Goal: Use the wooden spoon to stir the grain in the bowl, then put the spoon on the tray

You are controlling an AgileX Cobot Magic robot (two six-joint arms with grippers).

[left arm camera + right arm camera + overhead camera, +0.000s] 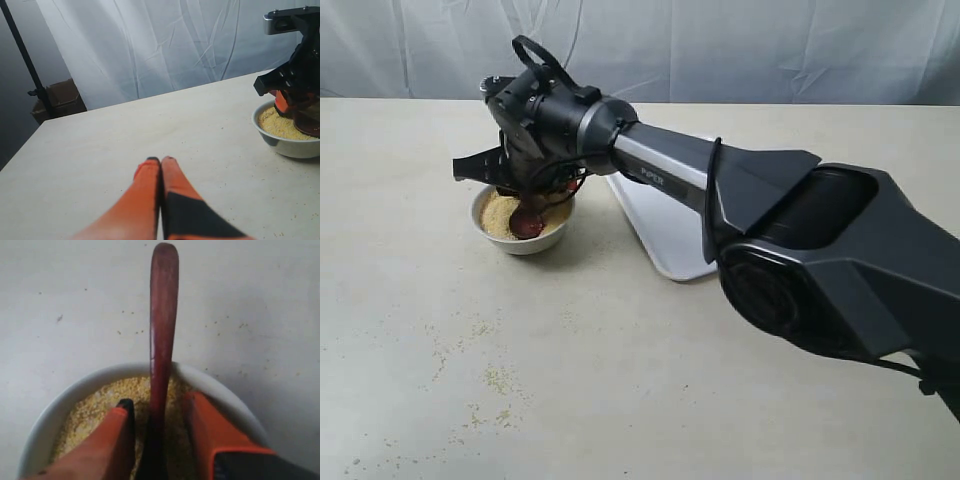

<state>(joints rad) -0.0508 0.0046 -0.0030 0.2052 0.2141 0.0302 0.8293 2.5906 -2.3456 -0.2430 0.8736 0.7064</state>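
Right wrist view: my right gripper (159, 400) stands with jaws apart, astride the handle of the wooden spoon (164, 315) (a gap shows on each side). The spoon probably leans on the bowl (65, 395) rim so its scoop sits in the grain (90, 410), ready for stirring. Beyond, the tray (655, 235) lies beside the bowl for set-down. My left gripper (161, 160), pressed together, idles well clear. Arm lettering (653, 178) reads "PIPER".

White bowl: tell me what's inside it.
Yellow-tan grain fills the white bowl, with the wooden spoon scoop resting in it. The right hand hangs over the bowl's far side, covering the grain there and most of the spoon's handle.
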